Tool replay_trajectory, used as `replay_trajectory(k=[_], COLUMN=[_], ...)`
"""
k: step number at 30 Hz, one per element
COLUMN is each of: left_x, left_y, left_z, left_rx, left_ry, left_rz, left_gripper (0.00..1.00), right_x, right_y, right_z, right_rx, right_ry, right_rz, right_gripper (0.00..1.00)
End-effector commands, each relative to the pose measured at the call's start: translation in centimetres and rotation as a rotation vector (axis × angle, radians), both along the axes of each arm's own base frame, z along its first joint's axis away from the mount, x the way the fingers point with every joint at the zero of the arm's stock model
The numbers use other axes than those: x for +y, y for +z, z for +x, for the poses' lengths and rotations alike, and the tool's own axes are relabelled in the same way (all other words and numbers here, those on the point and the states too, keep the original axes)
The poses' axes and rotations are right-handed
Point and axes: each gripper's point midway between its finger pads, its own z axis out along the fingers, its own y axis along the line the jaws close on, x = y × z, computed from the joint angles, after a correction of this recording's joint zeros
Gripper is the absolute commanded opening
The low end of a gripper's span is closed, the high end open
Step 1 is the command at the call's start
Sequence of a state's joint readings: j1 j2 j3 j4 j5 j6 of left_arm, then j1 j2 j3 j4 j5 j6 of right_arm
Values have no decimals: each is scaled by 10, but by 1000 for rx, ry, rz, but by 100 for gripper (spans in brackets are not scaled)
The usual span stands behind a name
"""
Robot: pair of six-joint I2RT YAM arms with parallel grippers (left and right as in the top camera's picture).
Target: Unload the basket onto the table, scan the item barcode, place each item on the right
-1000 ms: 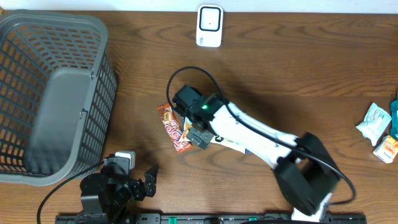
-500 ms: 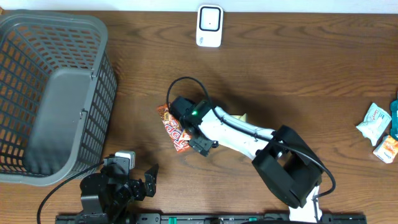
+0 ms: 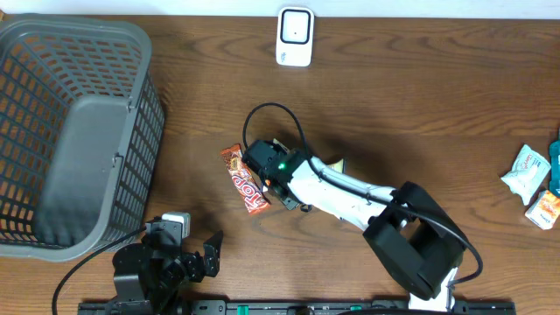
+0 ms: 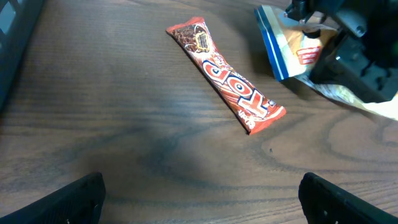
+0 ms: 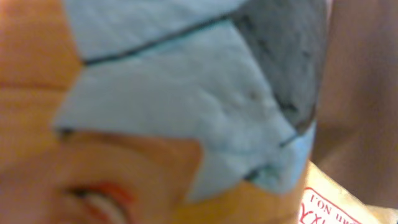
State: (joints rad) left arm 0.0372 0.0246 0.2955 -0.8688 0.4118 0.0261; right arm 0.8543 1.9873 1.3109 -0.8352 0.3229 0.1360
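A blue and orange snack packet [image 4: 287, 45] lies at mid-table, just right of a red candy bar [image 3: 244, 179]. My right gripper [image 3: 280, 182] is down on this packet and shut on it. In the right wrist view the packet's blue and orange print [image 5: 186, 106] fills the picture and hides the fingers. From above, the arm covers nearly all of the packet. The white barcode scanner [image 3: 295, 37] stands at the table's far edge. My left gripper [image 4: 201, 199] rests open near the front edge, with bare wood between its fingers.
A big grey mesh basket [image 3: 149, 96] takes up the left side. Three more snack packets [image 3: 528, 171] lie at the far right edge. A black cable loops over the right arm near the candy bar.
The right gripper has come down beside the candy bar and shut on the snack packet. The left arm has not moved.
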Motion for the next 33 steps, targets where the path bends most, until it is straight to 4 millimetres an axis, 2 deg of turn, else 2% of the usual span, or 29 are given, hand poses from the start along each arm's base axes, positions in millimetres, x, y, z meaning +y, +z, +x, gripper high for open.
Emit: replay_trajectory(k=[1,2,3,4,6,7,9,14,17,21,33], left_x=[1,1,1,1,1,1,1,1,1,1,1], left_y=[0,0,0,0,0,0,0,0,0,0,0], left_z=[0,0,0,0,0,0,0,0,0,0,0], left_rx=[-1,-1,-1,-1,-1,-1,-1,-1,-1,-1,-1], left_ry=[0,0,0,0,0,0,0,0,0,0,1], left_rz=[11,11,11,11,11,11,11,11,11,11,11], left_gripper=[99,99,99,99,99,99,99,99,99,99,99], right_x=[31,51,58,69,79,83,82,76,68,57,53], right_y=[3,33,46,72,106,140,170,231,252,252,252], right_z=[-32,-31,-30,-29,-30,-29,-26,-17,-9,3,7], right_rx=[320,397,425,481,565,653,742,944,1048,1183,1230], right_ry=[-55,-26,-10,25,77,120,107,15,-79,-352,-453], right_rz=[230,366,423,543,714,911,1106,1453,1547,1491,1468], right_gripper=[1,1,1,1,1,2,2,2,1,1,1])
